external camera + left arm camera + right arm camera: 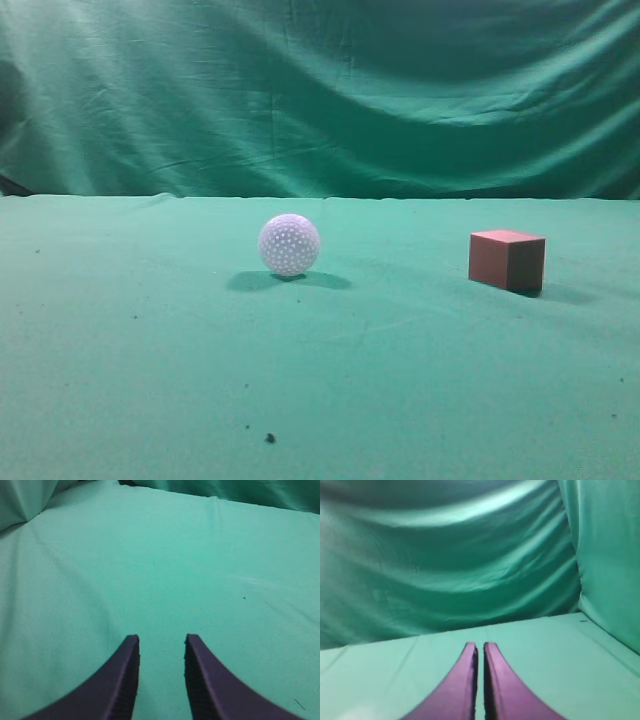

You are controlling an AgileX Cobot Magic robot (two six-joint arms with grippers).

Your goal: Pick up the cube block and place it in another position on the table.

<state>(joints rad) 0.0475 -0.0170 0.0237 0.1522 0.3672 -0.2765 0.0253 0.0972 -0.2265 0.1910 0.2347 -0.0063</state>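
The cube [507, 260] sits on the green desk [400, 380] at the right of the exterior view, well apart from the white dimpled ball [289, 244] that rests near the middle, and no arm shows in that view. The left gripper [161, 645] hangs over bare cloth with its dark jaws apart and nothing between them. The right gripper [479, 650] has its jaws almost together, only a thin slit between them, and it points across the desk toward the wrinkled curtain [445, 555], also holding nothing.
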